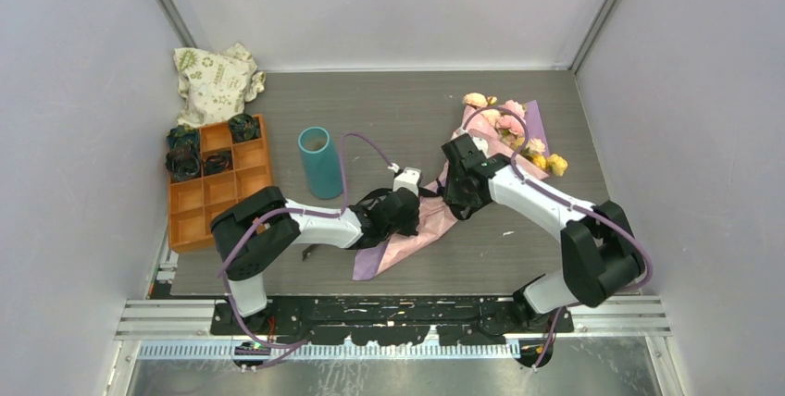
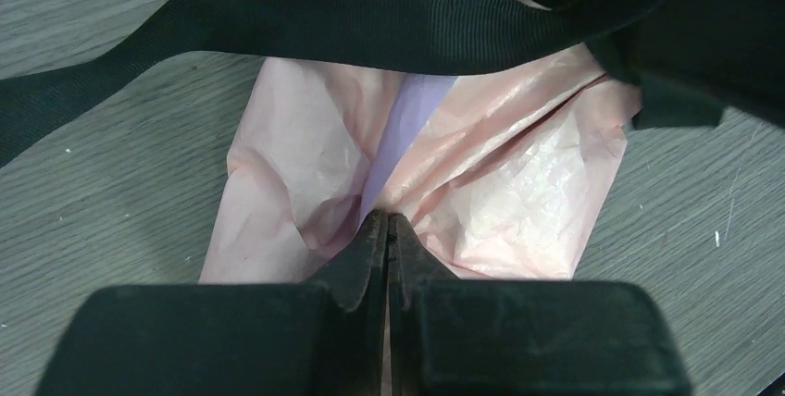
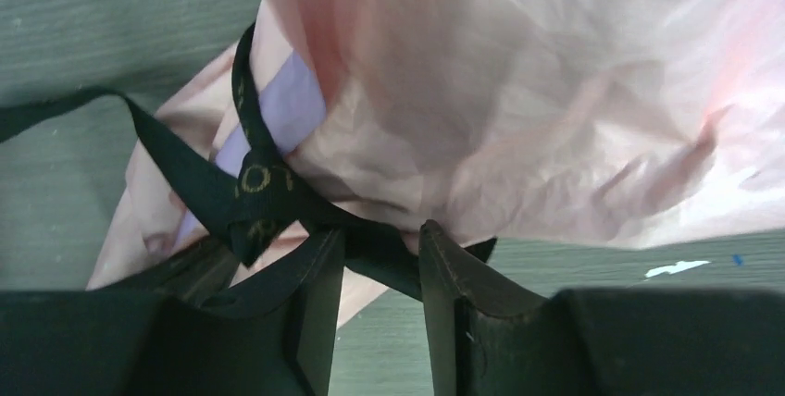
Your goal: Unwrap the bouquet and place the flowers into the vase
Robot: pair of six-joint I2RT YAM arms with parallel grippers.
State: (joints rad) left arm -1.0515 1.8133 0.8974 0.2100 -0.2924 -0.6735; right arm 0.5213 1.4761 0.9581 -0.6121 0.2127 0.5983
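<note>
Overhead, the grey wood-grain table (image 1: 389,100) is seen with the bouquet (image 1: 428,225) laid diagonally across its right half. The flowers (image 1: 507,126) (pink, cream and yellow-orange blooms) are pointed toward the far right corner. The narrow end, wrapped in pink paper (image 2: 518,183) over a lilac sheet (image 1: 368,268), is pointed toward the near edge. Both arms are bent inward over the wrapped middle of the bunch. An orange tray (image 1: 190,200) with square compartments is set at the left edge, with dark bundles in its far cells, and a cream cloth bag (image 1: 215,81) with green print is crumpled just behind it. The vase (image 1: 319,163), teal and upright, is stood between tray and bouquet, apart from both. A black ribbon (image 2: 352,21) is shown knotted round the wrapping, one tail trailing loose over the table. The right gripper (image 3: 381,234) is partly open and closing, its fingers parted either side of the knot. The left gripper (image 2: 387,225) is clenched tight, tips set against a crease of the pink paper; whether a fold is pinched cannot be told.
</note>
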